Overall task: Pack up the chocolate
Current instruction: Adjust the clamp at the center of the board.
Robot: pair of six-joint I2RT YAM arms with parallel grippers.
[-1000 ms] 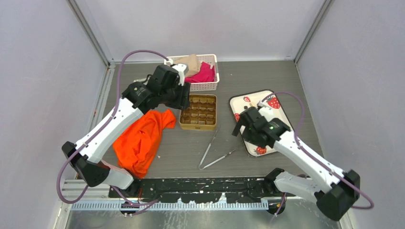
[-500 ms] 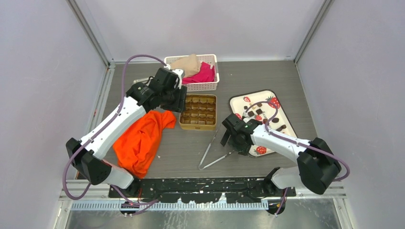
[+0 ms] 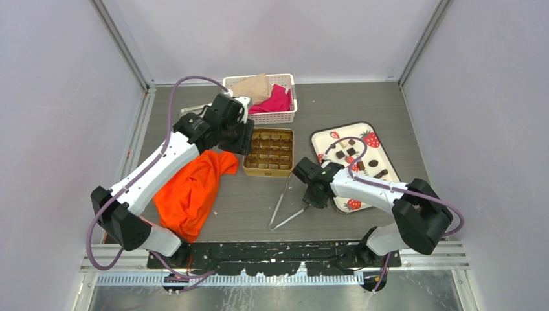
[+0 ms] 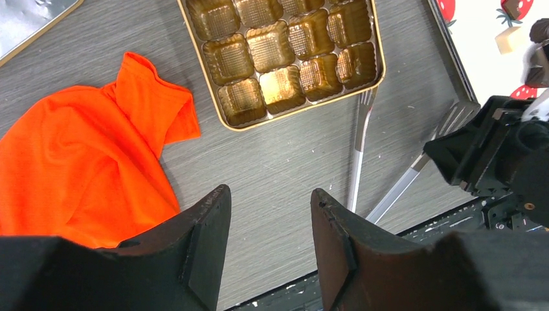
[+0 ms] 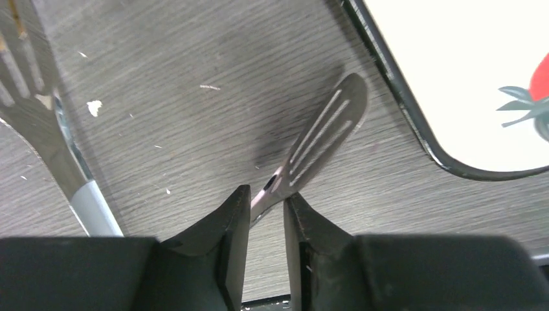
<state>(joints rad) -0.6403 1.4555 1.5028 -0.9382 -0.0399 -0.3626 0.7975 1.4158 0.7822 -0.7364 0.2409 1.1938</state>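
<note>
Brown chocolate (image 3: 351, 151) scattered on tray (image 3: 383, 161); oblong piece (image 3: 380, 173) lies diagonal.

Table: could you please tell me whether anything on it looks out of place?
An orange cloth lies crumpled left of the tin and looks foreign to the packing job. Pale crumbs dot the table by the tongs.

The chocolate (image 3: 351, 151) lies loose on the white strawberry-print tray (image 3: 313, 137), at about 3 o'clock on the bench (image 3: 336, 103). The bite-size pieces are mostly dark brown, scattered apart from the tray's 11 o'clock toward 4 o'clock. The left wrist view shows one cream-white square (image 4: 508, 40) among them.
</note>
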